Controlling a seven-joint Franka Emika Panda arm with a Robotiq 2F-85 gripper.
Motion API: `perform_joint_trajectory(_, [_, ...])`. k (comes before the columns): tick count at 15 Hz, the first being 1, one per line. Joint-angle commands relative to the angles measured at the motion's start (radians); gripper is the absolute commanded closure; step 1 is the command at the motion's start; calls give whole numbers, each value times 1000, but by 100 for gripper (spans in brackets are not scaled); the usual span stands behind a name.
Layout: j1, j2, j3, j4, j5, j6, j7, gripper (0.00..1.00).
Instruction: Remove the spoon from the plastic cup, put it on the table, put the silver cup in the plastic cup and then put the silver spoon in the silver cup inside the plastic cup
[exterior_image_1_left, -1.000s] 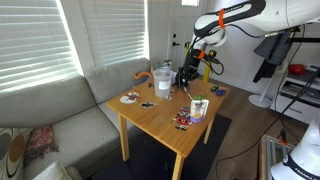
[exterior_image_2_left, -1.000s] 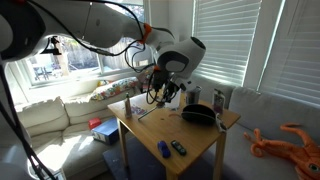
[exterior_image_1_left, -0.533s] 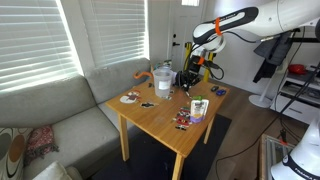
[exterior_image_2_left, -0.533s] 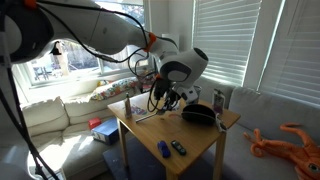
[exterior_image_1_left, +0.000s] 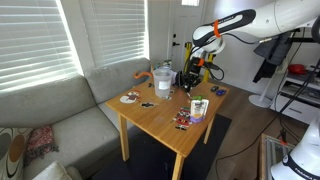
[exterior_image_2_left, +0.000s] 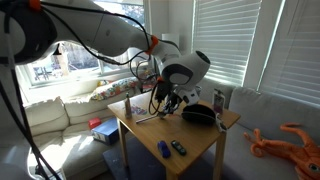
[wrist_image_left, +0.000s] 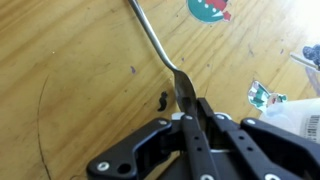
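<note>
In the wrist view my gripper (wrist_image_left: 195, 118) is starting to open around the bowl end of the silver spoon (wrist_image_left: 158, 48). The spoon's thin handle runs up and to the left, low over the light-wood table (wrist_image_left: 70, 80); I cannot tell whether it touches. In both exterior views the gripper (exterior_image_1_left: 187, 80) (exterior_image_2_left: 165, 102) hangs low over the table's far part, just beside the whitish plastic cup (exterior_image_1_left: 163, 80). The spoon (exterior_image_2_left: 145, 114) shows as a thin slanted line under the gripper. I cannot make out the silver cup.
Small coloured items (exterior_image_1_left: 130, 98) (exterior_image_1_left: 183, 122) and a green-and-white pouch (exterior_image_1_left: 198, 108) lie on the table (exterior_image_1_left: 160, 118). A dark bowl-like object (exterior_image_2_left: 198, 115) and small gadgets (exterior_image_2_left: 170, 149) sit there too. A sofa (exterior_image_1_left: 60, 125) stands beside the table.
The arm's upper links have shifted slightly while the gripper stays low beside the plastic cup with the spoon between its fingers.
</note>
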Motion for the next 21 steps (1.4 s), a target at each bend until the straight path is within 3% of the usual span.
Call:
perform_joint_trajectory(1, [-2,-1,-1,5,-38,9,1,59])
perform_joint_trajectory(7, [6,-13,3,31,-93,9,4,16])
perform_joint_trajectory(10, [12,-41,4,46,-129,24,7,1])
perform_joint_trajectory(16, [39,-140,11,125,-309,149,63,0])
perform_joint_trajectory(21, [59,-105,30,182,-450,360,194,0])
